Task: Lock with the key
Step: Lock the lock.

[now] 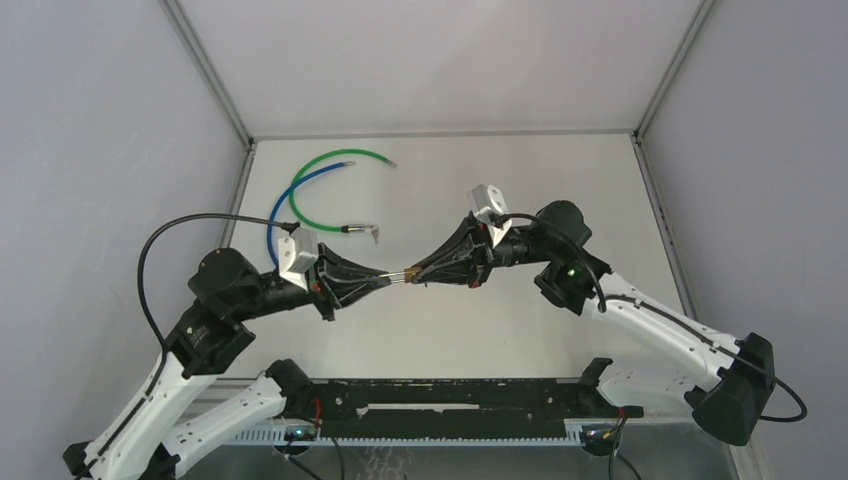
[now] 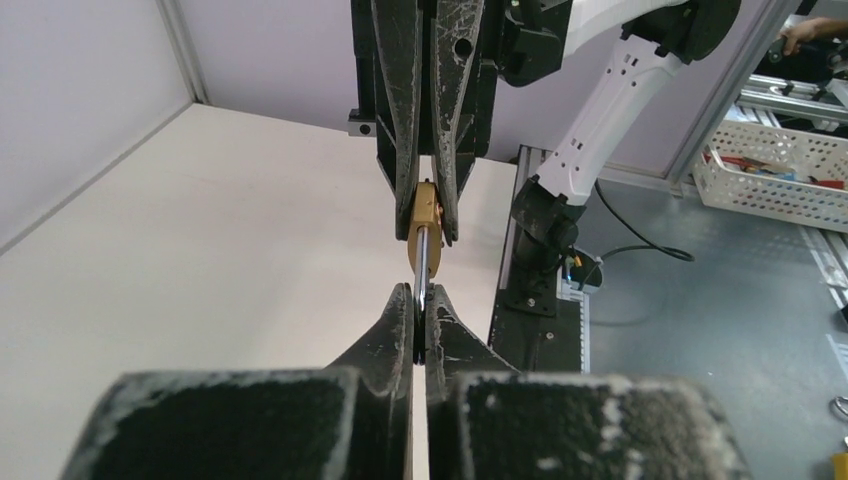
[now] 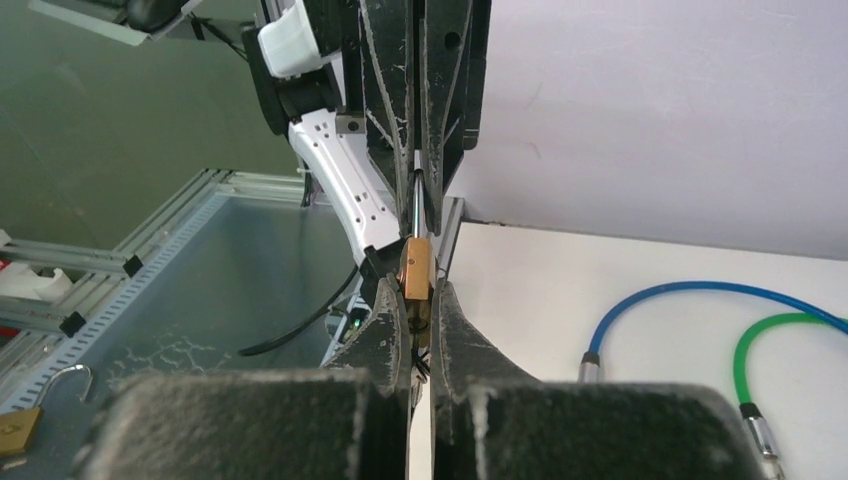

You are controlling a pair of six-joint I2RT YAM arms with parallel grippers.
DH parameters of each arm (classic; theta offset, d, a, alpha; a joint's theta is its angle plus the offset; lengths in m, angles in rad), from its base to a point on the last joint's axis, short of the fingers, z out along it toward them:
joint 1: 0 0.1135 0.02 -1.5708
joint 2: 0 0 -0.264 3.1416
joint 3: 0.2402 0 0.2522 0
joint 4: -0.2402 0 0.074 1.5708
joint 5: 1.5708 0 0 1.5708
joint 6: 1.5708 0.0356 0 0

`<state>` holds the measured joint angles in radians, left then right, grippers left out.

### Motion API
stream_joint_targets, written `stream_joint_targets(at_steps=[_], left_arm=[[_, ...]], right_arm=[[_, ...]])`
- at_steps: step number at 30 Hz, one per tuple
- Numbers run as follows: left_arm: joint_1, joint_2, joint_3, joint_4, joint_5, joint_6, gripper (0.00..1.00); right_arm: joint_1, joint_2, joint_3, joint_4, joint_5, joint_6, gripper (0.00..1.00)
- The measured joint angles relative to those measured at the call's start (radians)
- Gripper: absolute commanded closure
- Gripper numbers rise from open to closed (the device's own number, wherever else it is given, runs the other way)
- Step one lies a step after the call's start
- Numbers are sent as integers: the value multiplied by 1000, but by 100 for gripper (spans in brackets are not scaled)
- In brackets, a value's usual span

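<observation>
A brass padlock (image 3: 416,268) is held in the air above the table (image 1: 560,190), pinched between the closed jaws of the right gripper (image 3: 418,305). The padlock's silver shackle is clamped in the tightly closed jaws of the left gripper (image 2: 421,310), and its far end meets the padlock's body. The locking turn is judged to be left. The shackle's long axis lies along the line between the two grippers, nearly level, with the ends pointed toward the right arm.
</observation>
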<state>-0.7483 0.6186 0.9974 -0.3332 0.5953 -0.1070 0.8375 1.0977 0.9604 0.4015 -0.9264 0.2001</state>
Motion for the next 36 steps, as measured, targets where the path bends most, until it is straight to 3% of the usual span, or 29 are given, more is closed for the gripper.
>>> stream_joint_targets(at_steps=[11, 20, 21, 24, 27, 33, 34, 36], left_arm=[[-32, -39, -85, 182, -51, -9, 100], [-39, -45, -154, 378, -54, -63, 100], [-40, -45, -154, 377, -54, -61, 100], [-50, -43, -154, 349, -61, -50, 100], [-62, -34, -154, 283, -78, -24, 100], [-55, -10, -154, 138, -141, 53, 100], [-53, -11, -154, 121, -149, 61, 100], [-50, -19, -154, 100, -152, 71, 100]], right_arm=[[16, 14, -4, 105, 63, 68, 100], [27, -13, -4, 90, 126, 55, 100], [29, -21, -4, 74, 129, 46, 95], [29, -49, -4, 1, 129, 13, 42], [31, -61, 2, -101, 136, -39, 2], [22, -109, 15, -336, 167, -155, 1], [14, -125, 16, -370, 167, -171, 3], [-6, -154, 20, -441, 167, -201, 17]])
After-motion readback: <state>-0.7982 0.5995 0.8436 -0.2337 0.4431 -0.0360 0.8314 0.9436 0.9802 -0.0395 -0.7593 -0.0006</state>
